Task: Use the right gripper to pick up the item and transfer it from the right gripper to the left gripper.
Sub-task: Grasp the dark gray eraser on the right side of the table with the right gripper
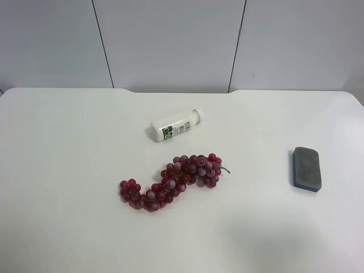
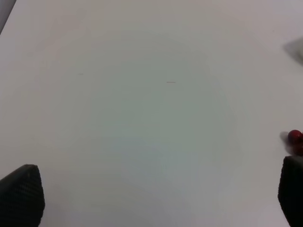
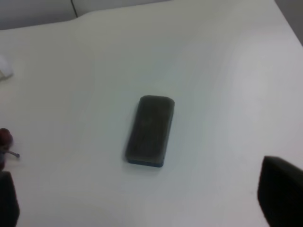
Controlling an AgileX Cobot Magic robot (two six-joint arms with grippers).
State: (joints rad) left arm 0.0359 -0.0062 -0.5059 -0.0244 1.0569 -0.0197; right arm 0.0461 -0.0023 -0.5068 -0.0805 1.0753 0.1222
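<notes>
The item [image 1: 307, 168], a dark grey felt block on a thin blue base, lies flat on the white table [image 1: 68, 170] at the exterior high view's right. It also shows in the right wrist view [image 3: 150, 130], ahead of my right gripper [image 3: 142, 201], which is open with fingertips [image 3: 279, 191] far apart and nothing between them. My left gripper [image 2: 156, 196] is open and empty over bare table; its fingertips [image 2: 21, 194] show at the frame's corners. Neither arm shows in the exterior high view.
A white bottle [image 1: 175, 125] with a green-black label lies on its side mid-table. A string of dark red grapes [image 1: 173, 180] lies in front of it; a few grapes show in the left wrist view. A grey panelled wall [image 1: 170, 42] stands behind.
</notes>
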